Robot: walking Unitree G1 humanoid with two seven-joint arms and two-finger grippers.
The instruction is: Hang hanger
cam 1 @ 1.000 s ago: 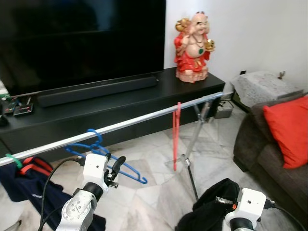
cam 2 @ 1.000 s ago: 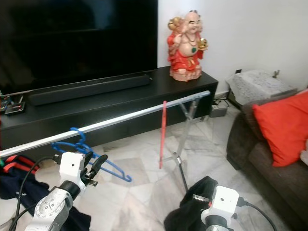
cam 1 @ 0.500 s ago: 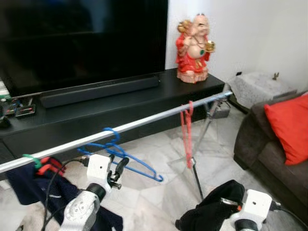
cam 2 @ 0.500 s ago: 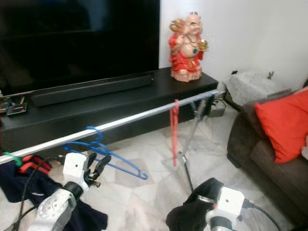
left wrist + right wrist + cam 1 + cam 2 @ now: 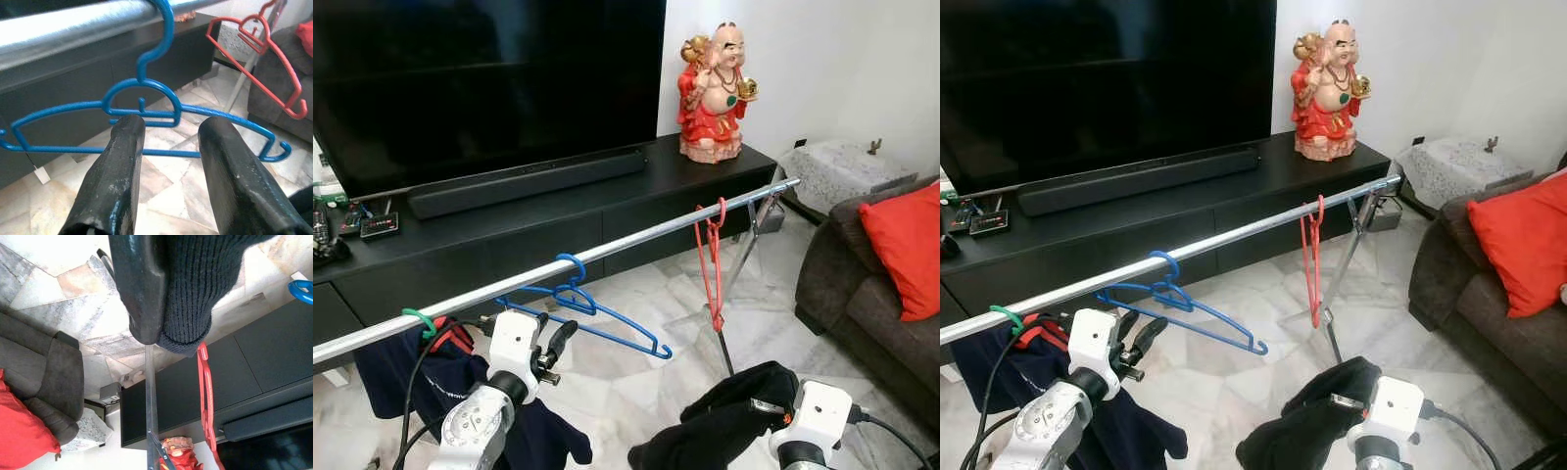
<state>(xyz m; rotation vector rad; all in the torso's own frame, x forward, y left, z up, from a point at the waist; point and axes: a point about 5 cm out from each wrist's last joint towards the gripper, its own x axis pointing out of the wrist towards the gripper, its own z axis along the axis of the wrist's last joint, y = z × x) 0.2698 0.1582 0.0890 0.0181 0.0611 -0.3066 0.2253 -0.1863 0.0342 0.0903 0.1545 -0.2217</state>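
Blue hanger (image 5: 579, 305) already hooked over the silver rail (image 5: 607, 250), between the green hanger with dark clothes and the red hanger (image 5: 710, 259). Left claw (image 5: 168, 147) open, fingers spread just below the hanger, not touching. Right claw (image 5: 146, 289) clenched on a black garment (image 5: 720, 431), low. Hanging not done yet; black garment still to be hung.
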